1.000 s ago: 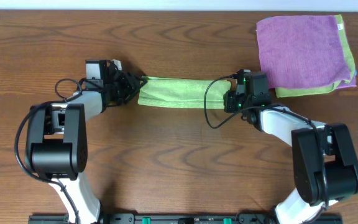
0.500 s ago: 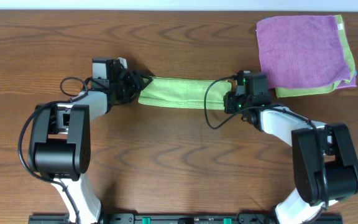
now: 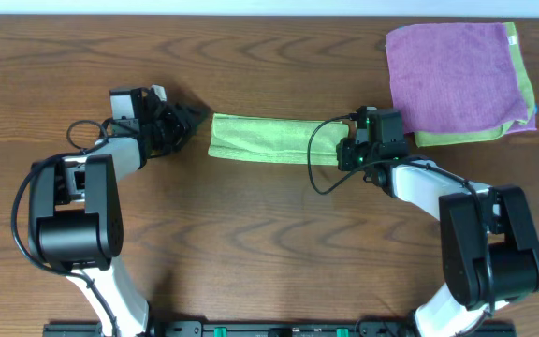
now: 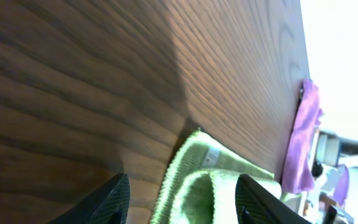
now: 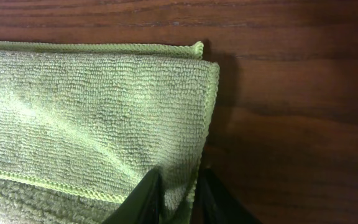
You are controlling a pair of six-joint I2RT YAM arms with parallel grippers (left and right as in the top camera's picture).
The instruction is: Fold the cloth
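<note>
- The right gripper [image 5: 179, 198], nearest the robot, sits at the 3 o'clock end of the green cloth [image 3: 260, 139]. Its jaws are set narrow and pinch the near corner of that end.
- The green cloth lies flat around the middle of the table [image 3: 269, 243] as a long narrow strip running from 9 to 3 o'clock. The right wrist view shows stacked layers with doubled hems, so I judge the lengthwise folds done.
- The left gripper [image 3: 195, 122] is a little farther off, at 9 o'clock of the strip and just clear of it. Its jaws are spread wide and hold nothing, and the left wrist view shows the cloth's rolled end lying ahead between the fingers [image 4: 120, 196].
- What looks left is a crosswise fold, bringing one short end over the other.
- Farthest, at 2 o'clock, is a stack of folded cloths [image 3: 452, 80] with a purple one on top, close to the strip.
</note>
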